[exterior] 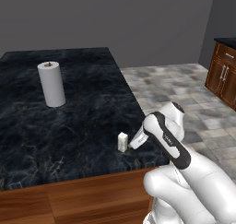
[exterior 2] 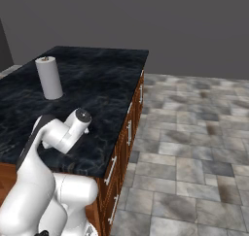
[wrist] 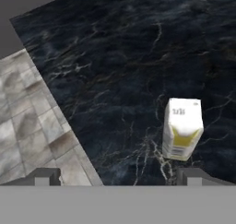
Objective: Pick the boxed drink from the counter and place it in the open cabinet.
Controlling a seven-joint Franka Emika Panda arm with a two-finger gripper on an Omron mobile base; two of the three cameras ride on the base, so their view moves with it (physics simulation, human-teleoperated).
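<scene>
The boxed drink (exterior: 122, 142) is a tiny white-cream carton standing upright near the front right corner of the black stone counter (exterior: 69, 121). In the hand view the boxed drink (wrist: 182, 128) shows a yellow mark on its front and stands just beyond the right fingertip (wrist: 193, 176), off to the side of the gap. My gripper (wrist: 119, 178) is open with nothing between its fingers, low over the counter's edge and right beside the carton. The open cabinet is out of view.
A tall white paper towel roll (exterior: 51, 84) stands at the back left of the counter, far from the carton. Low brown cabinets (exterior: 225, 75) stand at the far right. Tiled floor (exterior 2: 194, 147) lies to the right of the counter.
</scene>
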